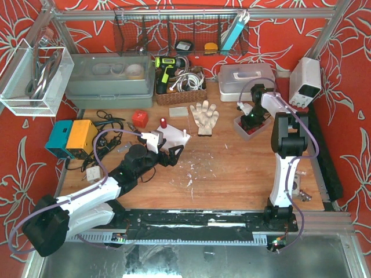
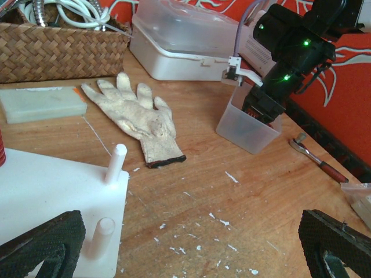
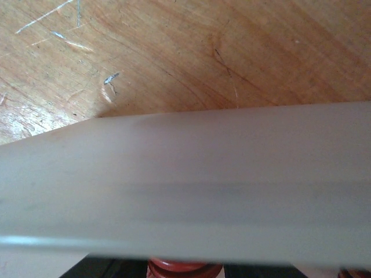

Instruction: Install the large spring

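Observation:
A red coil spring (image 3: pixel 183 270) shows at the bottom of the right wrist view, with a dark finger close against each side. My right gripper (image 1: pixel 250 120) is down inside a small translucent bin (image 1: pixel 246 128), and its blurred wall (image 3: pixel 185 185) hides most of that view. My right gripper (image 3: pixel 184 273) looks shut on the spring. The white peg plate (image 1: pixel 173 136) lies mid-table with two upright white pegs (image 2: pixel 115 164) at its edge. My left gripper (image 1: pixel 165 152) hovers at the plate's near edge, wide open and empty (image 2: pixel 194 246).
A white work glove (image 2: pixel 139 119) lies behind the plate. A wicker basket (image 2: pixel 52 49), a white lidded box (image 2: pixel 185 43) and a pale block (image 2: pixel 40 104) stand further back. A ratchet tool (image 2: pixel 316 159) lies at the right. A small red part (image 1: pixel 163 122) stands at the plate's far edge.

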